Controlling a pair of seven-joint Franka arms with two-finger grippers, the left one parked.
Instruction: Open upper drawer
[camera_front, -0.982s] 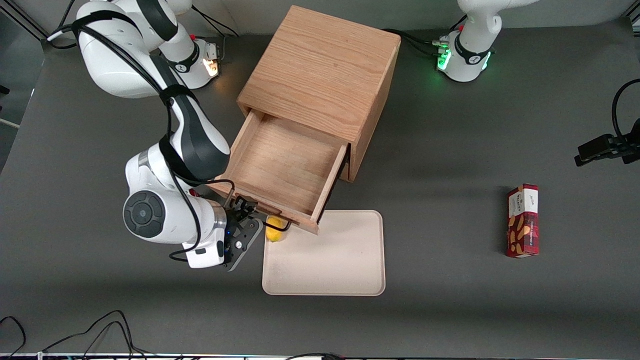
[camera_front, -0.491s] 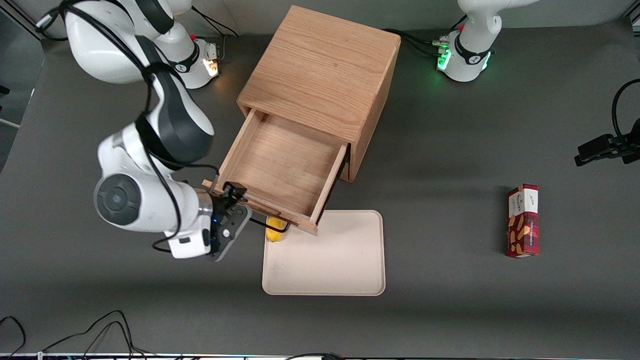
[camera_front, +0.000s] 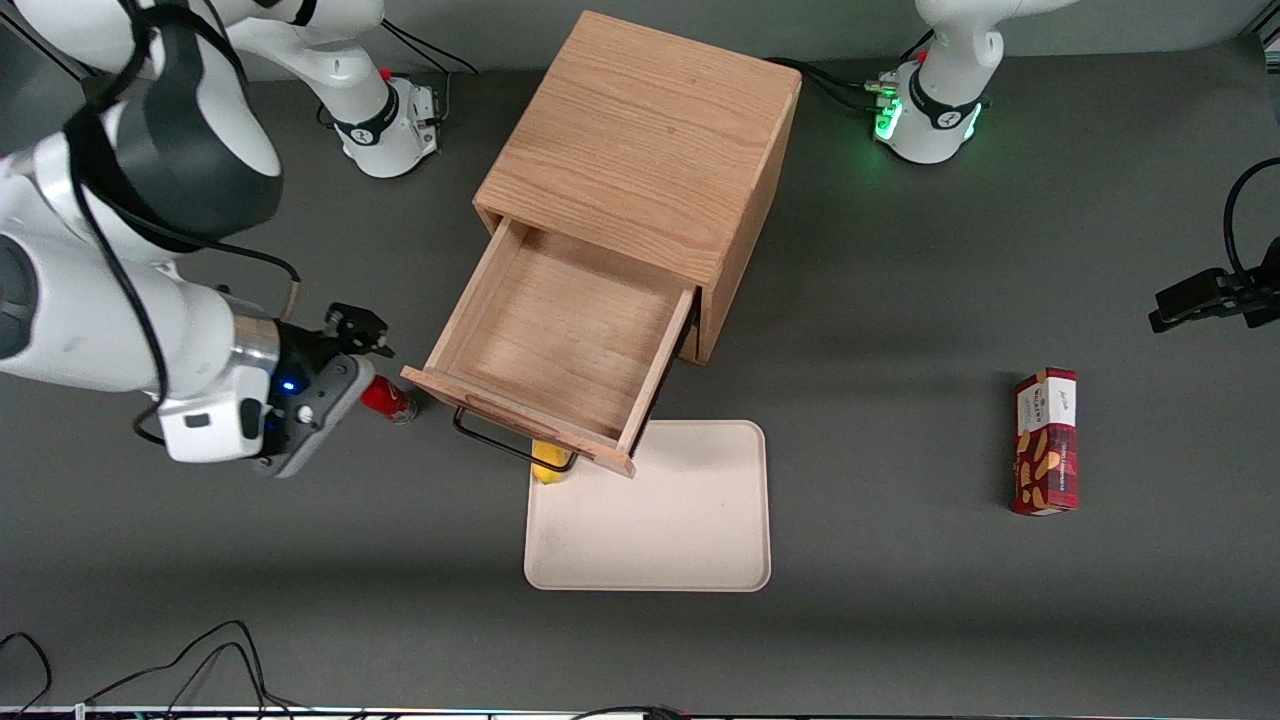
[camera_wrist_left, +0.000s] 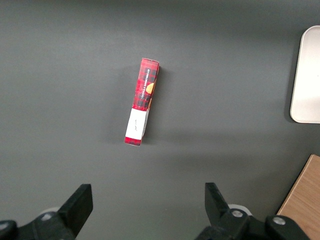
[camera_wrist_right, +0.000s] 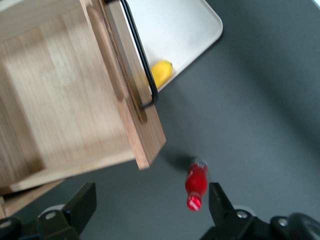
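The upper drawer (camera_front: 560, 335) of the light oak cabinet (camera_front: 645, 140) stands pulled far out, its shallow wooden tray bare inside (camera_wrist_right: 60, 95). Its black wire handle (camera_front: 505, 443) (camera_wrist_right: 141, 65) hangs free on the drawer's front. My gripper (camera_front: 345, 352) (camera_wrist_right: 150, 201) is open and holds nothing. It hovers over the table beside the drawer's front corner, toward the working arm's end and apart from the handle. The drawer below is hidden under the open one.
A small red bottle (camera_front: 388, 400) (camera_wrist_right: 196, 184) lies on the table just under my gripper. A yellow object (camera_front: 548, 464) (camera_wrist_right: 161, 73) sits on the beige tray (camera_front: 650, 520) below the handle. A red snack box (camera_front: 1046, 440) (camera_wrist_left: 142, 100) lies toward the parked arm's end.
My gripper left the drawer's handle and drew back sideways toward the working arm's end, uncovering the red bottle. The drawer has stayed pulled out.
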